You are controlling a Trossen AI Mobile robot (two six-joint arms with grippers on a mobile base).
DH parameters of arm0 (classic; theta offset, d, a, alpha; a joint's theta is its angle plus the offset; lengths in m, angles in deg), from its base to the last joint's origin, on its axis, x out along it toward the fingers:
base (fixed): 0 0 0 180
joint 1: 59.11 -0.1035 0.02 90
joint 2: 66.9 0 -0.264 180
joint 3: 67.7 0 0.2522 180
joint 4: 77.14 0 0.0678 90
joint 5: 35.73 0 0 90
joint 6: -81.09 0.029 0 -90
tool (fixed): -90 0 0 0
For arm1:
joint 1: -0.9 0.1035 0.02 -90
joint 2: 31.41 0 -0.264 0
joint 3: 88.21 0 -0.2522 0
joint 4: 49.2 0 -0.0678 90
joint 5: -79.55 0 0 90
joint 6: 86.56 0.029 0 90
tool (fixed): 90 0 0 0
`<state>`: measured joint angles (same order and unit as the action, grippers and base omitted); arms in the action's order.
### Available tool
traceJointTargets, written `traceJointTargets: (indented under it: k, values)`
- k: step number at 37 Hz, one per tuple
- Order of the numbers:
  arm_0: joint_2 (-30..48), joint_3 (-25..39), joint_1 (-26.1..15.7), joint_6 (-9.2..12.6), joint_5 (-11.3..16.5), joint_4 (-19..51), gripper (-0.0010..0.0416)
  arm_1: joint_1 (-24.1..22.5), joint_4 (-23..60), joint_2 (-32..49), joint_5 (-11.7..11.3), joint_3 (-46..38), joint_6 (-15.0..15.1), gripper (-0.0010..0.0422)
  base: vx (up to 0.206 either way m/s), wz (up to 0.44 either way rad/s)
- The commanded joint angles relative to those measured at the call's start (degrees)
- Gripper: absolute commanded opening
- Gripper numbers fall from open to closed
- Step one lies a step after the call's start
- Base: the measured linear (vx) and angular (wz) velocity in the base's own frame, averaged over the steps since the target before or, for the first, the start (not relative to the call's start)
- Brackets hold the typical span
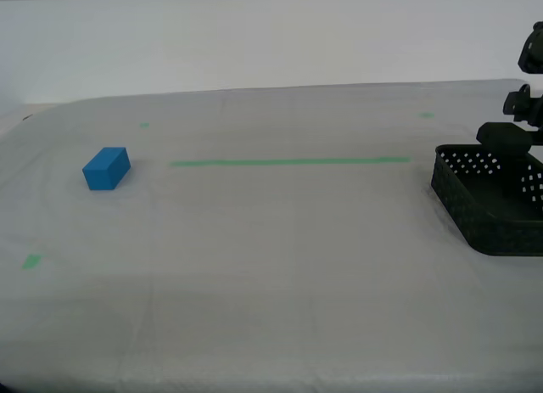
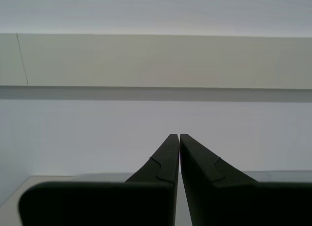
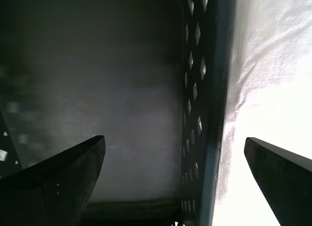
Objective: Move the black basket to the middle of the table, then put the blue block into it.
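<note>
Black basket (image 1: pixel 492 202) resting on the table (image 1: pixel 280 240) at the exterior view's right edge, directly under my first gripper (image 3: pixel 195 153). Jaws spread wide, straddling one perforated wall (image 3: pixel 197 104): one finger inside over the basket floor, the other outside over the cloth, nothing clamped. Blue block (image 1: pixel 106 168) far off from that gripper, near the exterior view's left, beyond the end of the green tape line (image 1: pixel 288 162). My second gripper (image 2: pixel 178 138) pressed closed, empty, aimed at a pale wall (image 2: pixel 156 60).
</note>
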<state>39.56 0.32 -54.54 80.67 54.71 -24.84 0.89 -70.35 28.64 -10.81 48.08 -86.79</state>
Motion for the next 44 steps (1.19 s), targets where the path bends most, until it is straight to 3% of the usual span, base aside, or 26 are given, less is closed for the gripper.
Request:
traceJointTargets:
  k: [1, 28, 44]
  values:
    - [1.1, 0.1, 0.0, 0.0, 0.2, -0.7, 0.04, 0.0, -0.3, 0.0, 0.0, 0.0, 0.1, 0.0, 0.0, 0.0]
    - [2.9, 0.5, 0.0, 0.5, -0.3, -4.2, 0.0394, 0.0, -0.3, 0.0, 0.0, 0.0, 0.1, 0.0, 0.0, 0.0]
    - [2.9, 0.4, 0.0, 0.8, -0.3, -4.3, 0.0288, 0.0, -0.3, 0.0, 0.0, 0.0, 0.1, 0.0, 0.0, 0.0]
